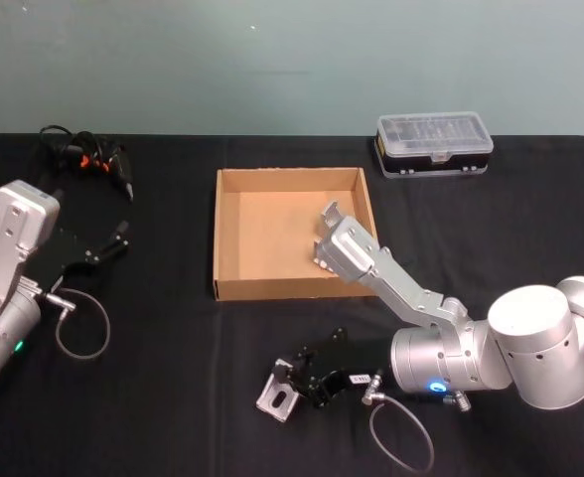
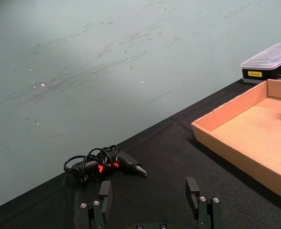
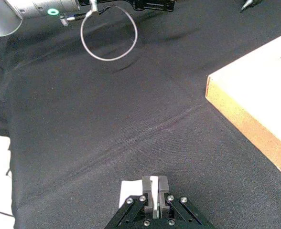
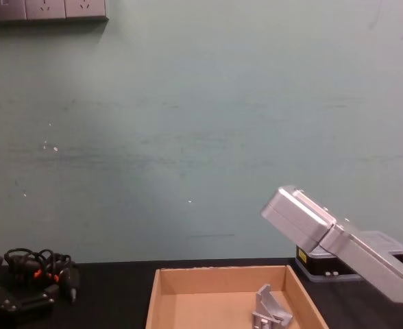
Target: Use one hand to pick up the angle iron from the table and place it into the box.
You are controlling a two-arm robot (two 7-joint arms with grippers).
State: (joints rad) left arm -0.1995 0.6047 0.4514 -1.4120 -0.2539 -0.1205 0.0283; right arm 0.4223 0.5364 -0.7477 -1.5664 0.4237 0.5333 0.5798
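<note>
Clamped on a bracket (image 1: 279,397) at lower centre, the right gripper (image 1: 307,383) could drop it if snagged on the box (image 1: 216,238) wall. One bracket (image 4: 270,310) is already inside. Left gripper (image 2: 150,198) w/ fingers apart, parked at left.

1. The right gripper (image 1: 294,383) is low over the table (image 1: 173,397), jaws closed on an angle iron (image 1: 278,397) pinched between its fingers (image 3: 162,183).
2. The left gripper (image 2: 150,200) is parked, jaws apart, nothing between them.

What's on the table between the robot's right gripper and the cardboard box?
Nothing. In the head view, the stretch of black table between the right gripper, shut on an angle iron, and the box is bare.
</note>
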